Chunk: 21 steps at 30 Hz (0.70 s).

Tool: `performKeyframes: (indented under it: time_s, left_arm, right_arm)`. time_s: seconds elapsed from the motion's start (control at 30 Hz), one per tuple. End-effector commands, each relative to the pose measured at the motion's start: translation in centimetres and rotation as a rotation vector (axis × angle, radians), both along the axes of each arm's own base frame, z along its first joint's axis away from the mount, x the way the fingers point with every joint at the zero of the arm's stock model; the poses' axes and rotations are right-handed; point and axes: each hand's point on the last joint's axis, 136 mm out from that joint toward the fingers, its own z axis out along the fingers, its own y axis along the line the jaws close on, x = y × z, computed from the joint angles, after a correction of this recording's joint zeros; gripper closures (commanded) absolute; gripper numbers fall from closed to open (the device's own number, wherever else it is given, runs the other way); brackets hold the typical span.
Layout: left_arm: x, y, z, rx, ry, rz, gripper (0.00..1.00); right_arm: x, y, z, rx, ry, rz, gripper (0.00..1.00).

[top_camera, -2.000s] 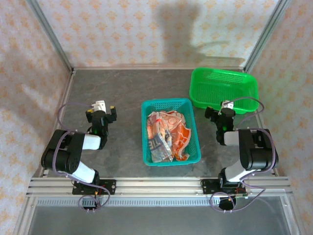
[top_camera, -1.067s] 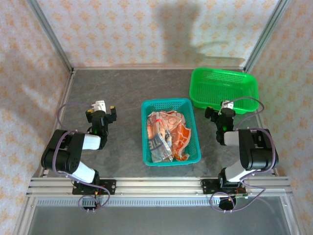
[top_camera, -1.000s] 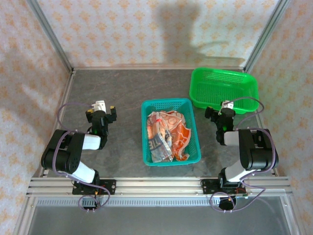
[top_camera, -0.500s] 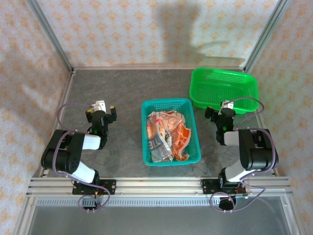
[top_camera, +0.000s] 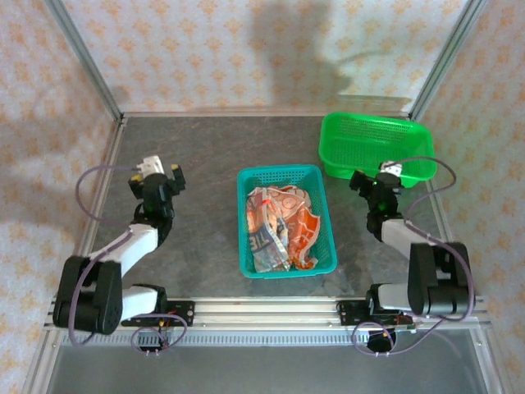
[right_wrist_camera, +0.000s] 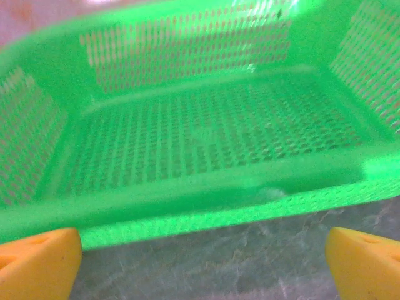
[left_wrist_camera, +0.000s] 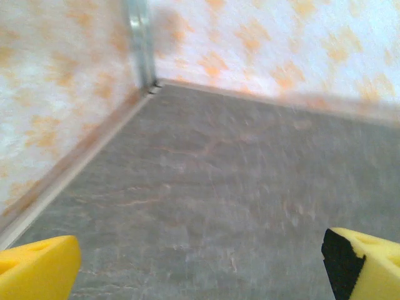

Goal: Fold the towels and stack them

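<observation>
Yellow pads tip my left pincer. They stand wide apart with nothing between them, facing across bare grey surface toward its far left corner. My right pincer is likewise spread wide and holds nothing. It is aimed low at the near wall of the green basket, which sits in the far right corner of the surface.

Seen from above, the left pincer is near the left edge and the right pincer near the right edge. Each forearm stretches out from its base at the near edge and points away from it.

Between them, at the middle of the surface, the teal basket holds the towels, a crumpled heap of orange and cream cloth. I judge them light, limp and likely to drag one another along. The best hold looks like one raised fold or corner at the top of the heap, pinched and lifted clear slowly.
</observation>
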Motion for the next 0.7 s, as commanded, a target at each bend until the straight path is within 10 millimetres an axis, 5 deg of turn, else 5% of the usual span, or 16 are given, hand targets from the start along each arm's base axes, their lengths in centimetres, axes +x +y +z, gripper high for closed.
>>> performKeyframes:
  time_s: [0.0,0.23,0.3,0.67]
  left_arm:
    - [-3.9,3.1,0.8,-0.113,0.086,0.268,0.0]
    - [-5.4,-0.5,2.1,-0.331,0.206,0.097,0.0]
    - [-5.6,-1.6,2.1,-0.394,0.207,0.052,0.0]
    - [-8.0,-4.4,3.5,-0.588,0.201,-0.035,0.0]
  right_arm:
    - [-2.6,-2.6,1.9,0.09,0.03,-0.226,0.01]
    - [-4.9,-1.2,7.0,0.327,-0.142,-0.223,0.01]
    - [-5.9,-2.0,7.6,0.403,-0.189,-0.308,0.01]
    - [-6.4,1.4,8.9,0.534,-0.068,-0.172,0.01]
